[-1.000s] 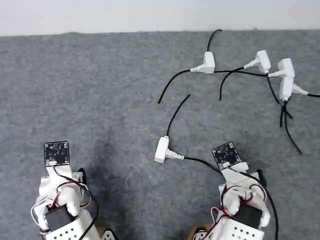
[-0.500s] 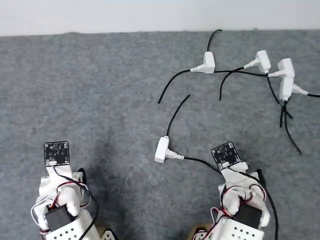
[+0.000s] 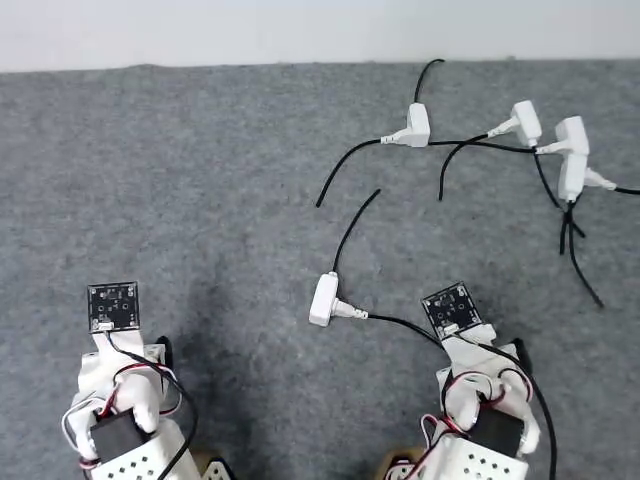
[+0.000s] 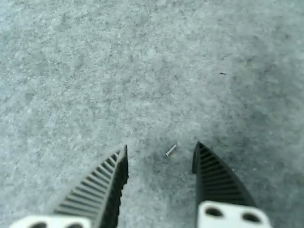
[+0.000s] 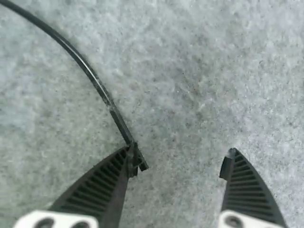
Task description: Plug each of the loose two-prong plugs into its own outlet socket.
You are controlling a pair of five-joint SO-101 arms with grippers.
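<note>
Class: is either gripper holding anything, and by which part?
Nothing is held. The left gripper and right gripper are open; a cable lies beside the right one.

A grey, felt-like covering [image 3: 180, 200] with a mottled, fibrous nap spreads over the work surface, running from the near edge of the high view up to its far border, where it ends in a slightly wavy line. Beyond that border lies a plain white band [image 3: 200, 30], evenly lit; whether it is a wall or bare tabletop cannot be told. The light is soft and diffuse, casting only faint shadows on the covering, and in the left wrist view a tiny pale sliver [image 4: 170, 150] lies loose on the fibres.
</note>
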